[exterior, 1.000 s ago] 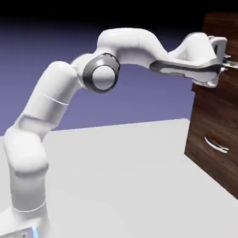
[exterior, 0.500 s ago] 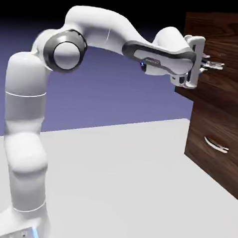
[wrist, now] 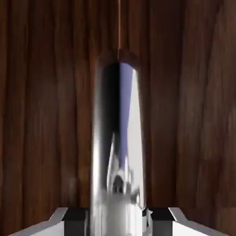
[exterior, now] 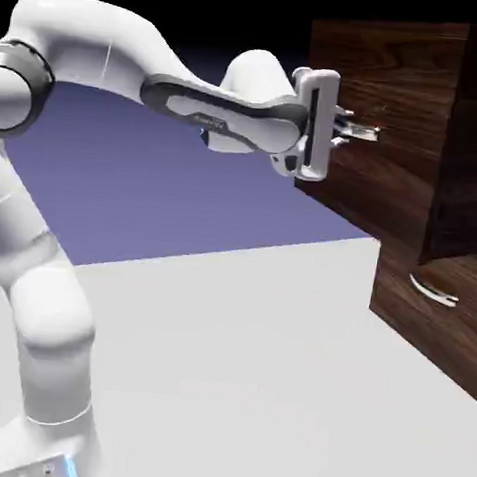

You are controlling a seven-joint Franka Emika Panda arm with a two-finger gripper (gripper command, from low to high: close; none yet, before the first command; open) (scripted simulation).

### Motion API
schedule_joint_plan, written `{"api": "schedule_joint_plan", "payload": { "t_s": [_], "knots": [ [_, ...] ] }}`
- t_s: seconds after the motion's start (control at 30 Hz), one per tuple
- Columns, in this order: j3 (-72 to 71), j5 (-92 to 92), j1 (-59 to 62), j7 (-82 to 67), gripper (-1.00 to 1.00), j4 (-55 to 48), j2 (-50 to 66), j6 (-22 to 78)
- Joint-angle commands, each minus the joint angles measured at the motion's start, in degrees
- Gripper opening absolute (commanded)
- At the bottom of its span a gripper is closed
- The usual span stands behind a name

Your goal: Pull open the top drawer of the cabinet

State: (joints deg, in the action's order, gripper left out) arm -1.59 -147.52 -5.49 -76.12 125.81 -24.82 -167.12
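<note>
The dark walnut top drawer (exterior: 386, 123) juts from the cabinet (exterior: 448, 307), fingers (wrist: 62, 219) closed around its silver handle (wrist: 117, 152).

The exterior view is being shot from beside the robot, standing back and looking across the table (exterior: 254, 364) toward the cabinet (exterior: 429, 296) at the right. The hand view is being taken right up against the top drawer (exterior: 391, 123), facing its wood front (wrist: 41, 115); the silver handle (wrist: 117, 147) is filling the middle, probably almost touching. Drawer front and handle (exterior: 362, 132) are being shared by both views.
</note>
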Motion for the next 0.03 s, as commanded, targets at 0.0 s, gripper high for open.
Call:
{"api": "schedule_joint_plan", "payload": {
  "t_s": [0.0],
  "knots": [
    [-0.3,0.6,0.4,-0.4,1.00,1.7,-2.1,-0.3]
  ]
}}
